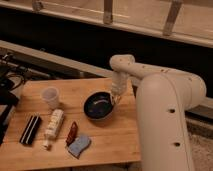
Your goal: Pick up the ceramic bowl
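Observation:
The ceramic bowl (pixel 97 106) is round, shallow and glossy black with pale glints inside. It is at the right middle of the wooden table (pixel 115 140). My gripper (pixel 114 98) comes down from the white arm (pixel 165 95) onto the bowl's right rim and is shut on it. The bowl looks slightly tilted, with its right side raised at the gripper.
A small translucent white cup (pixel 50 96) stands left of the bowl. In front lie a black case (pixel 30 129), a white bottle (pixel 53 123), a red-brown packet (pixel 72 133) and a blue sponge (pixel 79 145). Dark equipment (pixel 7 85) sits off the table's left edge.

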Controlling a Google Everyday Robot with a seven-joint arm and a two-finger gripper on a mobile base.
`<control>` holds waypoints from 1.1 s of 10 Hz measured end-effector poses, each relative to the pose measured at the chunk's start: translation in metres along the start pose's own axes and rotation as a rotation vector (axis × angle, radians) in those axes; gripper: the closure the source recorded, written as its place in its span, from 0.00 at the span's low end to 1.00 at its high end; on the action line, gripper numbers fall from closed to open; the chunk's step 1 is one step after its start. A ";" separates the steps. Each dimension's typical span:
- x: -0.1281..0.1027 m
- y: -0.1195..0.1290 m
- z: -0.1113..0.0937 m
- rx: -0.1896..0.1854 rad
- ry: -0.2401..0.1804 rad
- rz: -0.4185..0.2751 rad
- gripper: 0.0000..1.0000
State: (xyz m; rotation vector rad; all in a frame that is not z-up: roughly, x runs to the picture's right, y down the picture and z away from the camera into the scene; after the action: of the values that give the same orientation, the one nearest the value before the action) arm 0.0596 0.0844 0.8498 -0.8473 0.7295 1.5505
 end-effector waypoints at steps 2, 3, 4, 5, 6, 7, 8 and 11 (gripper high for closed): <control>0.002 0.009 -0.011 -0.001 -0.007 -0.032 0.97; 0.003 0.014 -0.022 -0.003 -0.011 -0.042 0.97; 0.005 0.020 -0.032 -0.003 -0.015 -0.053 0.97; 0.006 0.028 -0.044 -0.004 -0.021 -0.069 0.97; 0.007 0.034 -0.048 -0.005 -0.024 -0.081 0.97; 0.008 0.038 -0.049 -0.005 -0.023 -0.089 0.97; 0.010 0.040 -0.051 -0.005 -0.025 -0.096 0.97; 0.016 0.052 -0.072 -0.011 -0.034 -0.123 0.97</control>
State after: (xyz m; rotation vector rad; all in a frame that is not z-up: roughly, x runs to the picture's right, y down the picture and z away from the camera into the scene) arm 0.0152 0.0261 0.7969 -0.8560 0.6333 1.4569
